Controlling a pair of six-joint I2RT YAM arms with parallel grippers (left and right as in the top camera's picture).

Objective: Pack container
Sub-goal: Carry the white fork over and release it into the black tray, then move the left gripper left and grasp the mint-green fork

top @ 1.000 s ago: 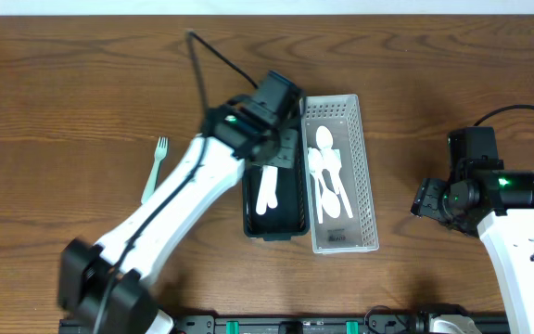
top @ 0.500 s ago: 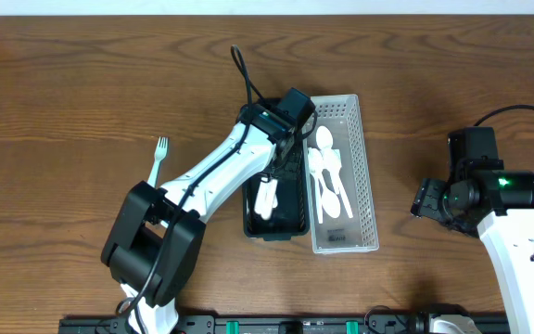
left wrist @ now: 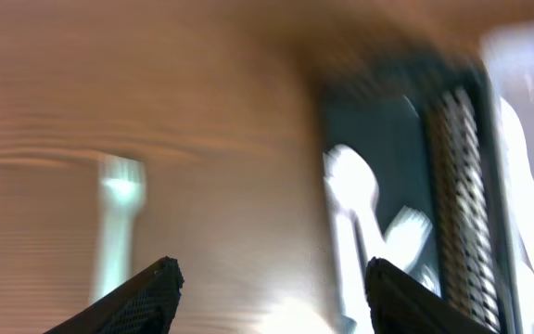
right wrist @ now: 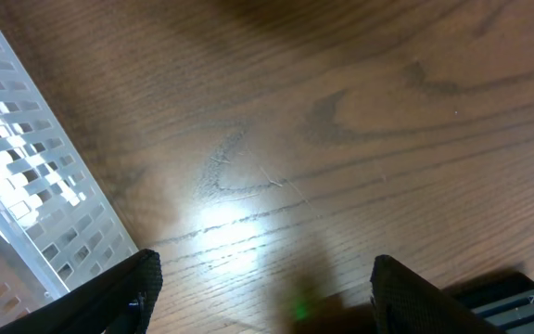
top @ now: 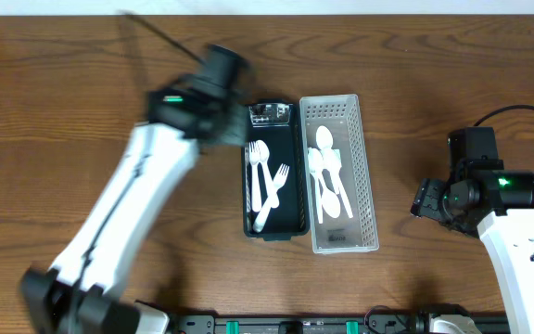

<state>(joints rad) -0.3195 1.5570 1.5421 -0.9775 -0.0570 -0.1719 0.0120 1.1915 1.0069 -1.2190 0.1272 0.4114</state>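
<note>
The black container lies at the table's middle with white forks inside; the left wrist view shows it blurred. Right beside it, the white basket holds white spoons. My left gripper is open and empty, blurred in motion above the wood left of the container's far end. A pale green fork lies on the table ahead of it; my arm hides it from overhead. My right gripper is open over bare wood, right of the basket.
The white basket's perforated wall fills the left edge of the right wrist view. A black cable trails from my left arm at the back. The right arm's base and cable sit at the table's right side.
My left gripper has opened, leaving another white fork in the black container. The left arm has swung away to the left. The right arm has not moved.
</note>
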